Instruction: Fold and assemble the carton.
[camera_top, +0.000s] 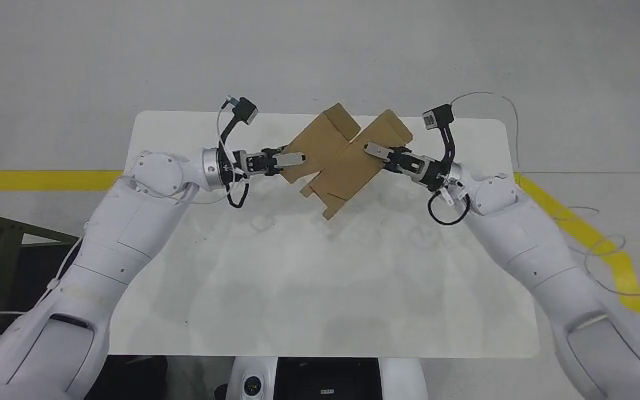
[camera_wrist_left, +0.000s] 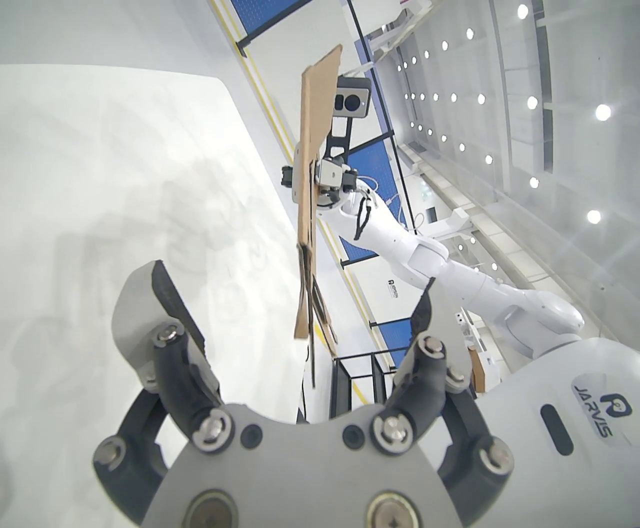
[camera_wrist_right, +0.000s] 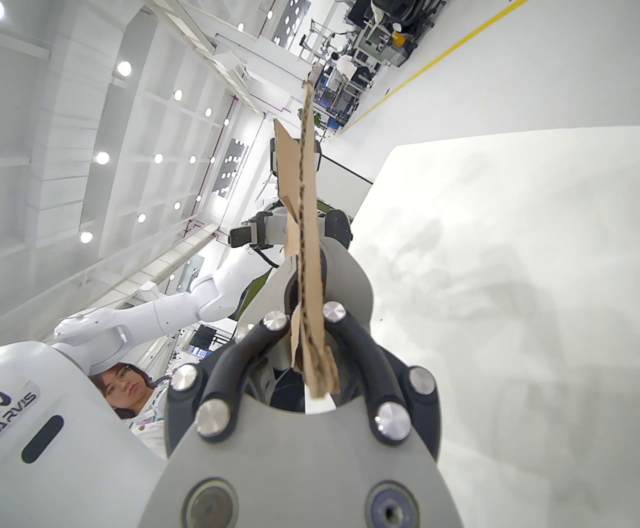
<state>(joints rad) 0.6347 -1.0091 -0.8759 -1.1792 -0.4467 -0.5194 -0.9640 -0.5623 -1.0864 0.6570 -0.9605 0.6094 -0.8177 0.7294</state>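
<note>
Over table (camera_top: 300, 300), right claw (camera_top: 371, 150) clamps carton (camera_top: 335, 165); left claw (camera_top: 297, 157) spread alongside

The carton (camera_top: 345, 160) is seen to be brown corrugated cardboard, matt and slightly fibrous. Its fluted core is exposed along the cut edge in the right wrist view. The table (camera_top: 300, 290) is topped with a smooth white surface of low sheen. The left gripper (camera_wrist_left: 292, 285) is built on a matt grey metal plate, joined by black plastic-looking links and fastened with bright polished screw heads. Its pads (camera_wrist_left: 177, 305) are faced with a black, rough-grained, rubbery material. The same grey metal, black links and shiny screws are shown on the right gripper (camera_wrist_right: 310, 260).
</note>
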